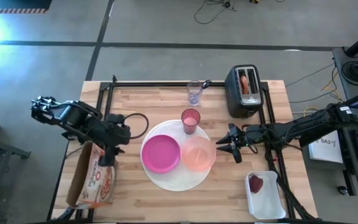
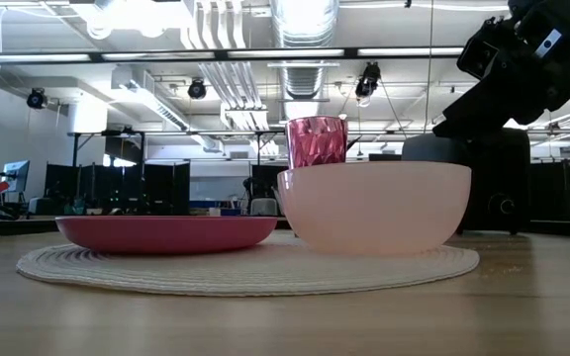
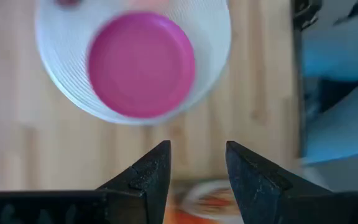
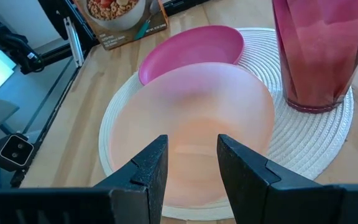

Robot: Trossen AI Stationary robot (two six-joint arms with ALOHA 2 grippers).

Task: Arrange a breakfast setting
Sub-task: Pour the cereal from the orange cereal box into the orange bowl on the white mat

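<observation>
A large white round placemat (image 1: 166,177) lies mid-table. On it rest a smaller magenta plate (image 1: 161,154) and a translucent peach bowl (image 1: 198,154); a pink tumbler (image 1: 191,120) stands on its far rim. A clear glass (image 1: 194,92) stands farther back. A bagel (image 1: 245,83) sticks up out of a black toaster (image 1: 244,99). A dark-red fruit (image 1: 255,183) lies in a white tray. My left gripper (image 3: 197,163) hangs open above a cereal box (image 1: 95,177), left of the placemat, holding nothing. My right gripper (image 4: 191,155) is open just right of the bowl, pointing at it.
The cereal box stands upright at the table's left near corner. The white tray (image 1: 269,202) sits at the near right corner, the toaster at the far right. A black frame (image 1: 104,93) runs along the table's left, far and right sides. Bare wood shows in front of the placemat.
</observation>
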